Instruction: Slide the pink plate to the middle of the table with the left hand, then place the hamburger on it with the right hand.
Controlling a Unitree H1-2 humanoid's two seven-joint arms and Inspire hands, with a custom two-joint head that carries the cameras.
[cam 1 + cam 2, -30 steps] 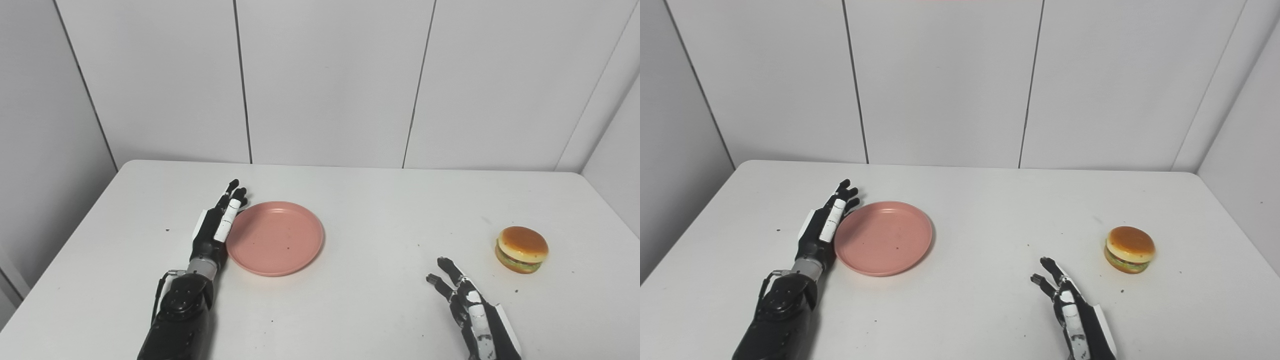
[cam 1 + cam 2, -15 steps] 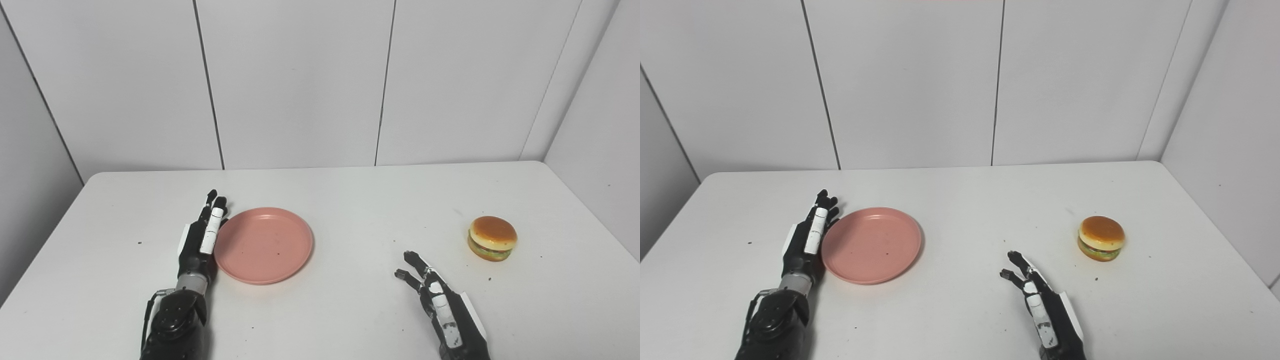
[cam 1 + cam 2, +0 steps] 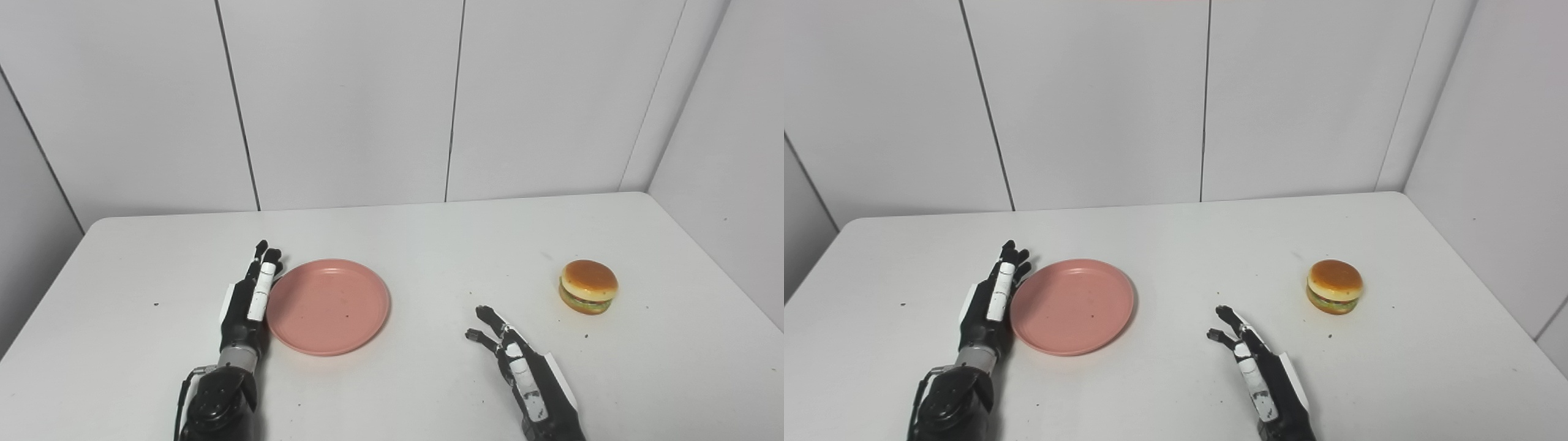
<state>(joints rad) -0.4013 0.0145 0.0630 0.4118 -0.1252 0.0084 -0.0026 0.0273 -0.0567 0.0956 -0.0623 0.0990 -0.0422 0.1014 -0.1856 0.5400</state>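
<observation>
Now you are on the push: your left hand [image 3: 248, 300], flat with fingers together, touches the left rim of the plate [image 3: 329, 306]. Slide it right. Right of the plate, your right hand [image 3: 520, 367] waits spread; the burger [image 3: 588, 286] sits farther right.

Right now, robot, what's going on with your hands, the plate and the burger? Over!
Left hand open, flat against the left rim of the round pink plate. Right hand open, holding nothing. Toy hamburger sits alone, far right. Nothing lies between them.
</observation>
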